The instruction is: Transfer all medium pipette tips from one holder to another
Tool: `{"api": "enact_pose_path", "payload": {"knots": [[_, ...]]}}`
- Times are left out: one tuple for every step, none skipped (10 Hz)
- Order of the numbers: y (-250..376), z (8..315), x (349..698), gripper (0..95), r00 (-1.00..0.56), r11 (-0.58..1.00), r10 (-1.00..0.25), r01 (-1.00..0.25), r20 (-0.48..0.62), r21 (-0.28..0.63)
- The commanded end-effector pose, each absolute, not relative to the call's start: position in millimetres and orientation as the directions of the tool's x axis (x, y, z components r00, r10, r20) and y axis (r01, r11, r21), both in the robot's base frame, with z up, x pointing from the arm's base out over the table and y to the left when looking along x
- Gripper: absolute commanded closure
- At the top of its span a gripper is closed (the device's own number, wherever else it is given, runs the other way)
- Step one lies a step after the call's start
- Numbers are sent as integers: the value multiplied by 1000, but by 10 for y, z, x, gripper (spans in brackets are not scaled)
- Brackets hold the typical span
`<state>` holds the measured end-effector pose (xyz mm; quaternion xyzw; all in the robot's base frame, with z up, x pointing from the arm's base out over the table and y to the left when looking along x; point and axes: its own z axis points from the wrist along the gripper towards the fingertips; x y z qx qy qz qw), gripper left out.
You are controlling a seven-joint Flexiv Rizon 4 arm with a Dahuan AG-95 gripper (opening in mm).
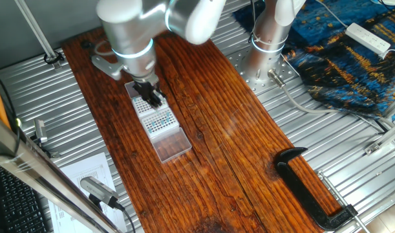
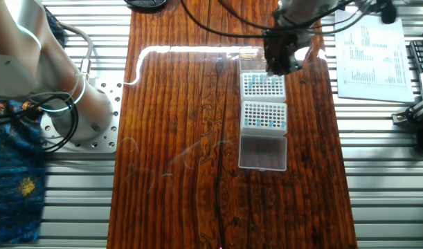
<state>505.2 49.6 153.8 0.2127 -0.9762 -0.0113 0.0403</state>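
Two white tip holders stand end to end on the wooden table. The holder under the gripper (image 1: 143,103) (image 2: 263,84) shows mostly bare holes and a few medium pipette tips (image 2: 261,80). The other holder (image 1: 160,122) (image 2: 264,116) carries only a few scattered teal-topped tips (image 1: 161,120). My gripper (image 1: 152,94) (image 2: 280,63) hangs right over the first holder, its black fingers pointing down at the far rows. The fingers look close together, but their gap and anything between them are too small to make out.
A clear plastic lid (image 1: 172,144) (image 2: 262,152) lies flat beyond the second holder. A black clamp (image 1: 308,189) grips the table's edge. The arm's base (image 1: 268,45) (image 2: 76,111), a blue cloth (image 1: 352,61), a power strip (image 1: 369,37) and printed sheets (image 2: 370,52) sit off the wood.
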Motion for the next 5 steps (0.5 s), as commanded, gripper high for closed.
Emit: {"api": "enact_pose_path", "payload": {"knots": [[292, 1638, 5117, 950, -879, 884, -468, -466, 88, 43], [209, 1673, 5109, 950, -871, 876, -483, -481, 88, 43], [47, 1732, 5084, 950, -847, 852, -521, -523, 107, 13], [-62, 1763, 5064, 950, -837, 843, -535, -538, 114, 3], [-140, 1760, 5050, 950, -830, 836, -545, -549, 116, 0]]}}
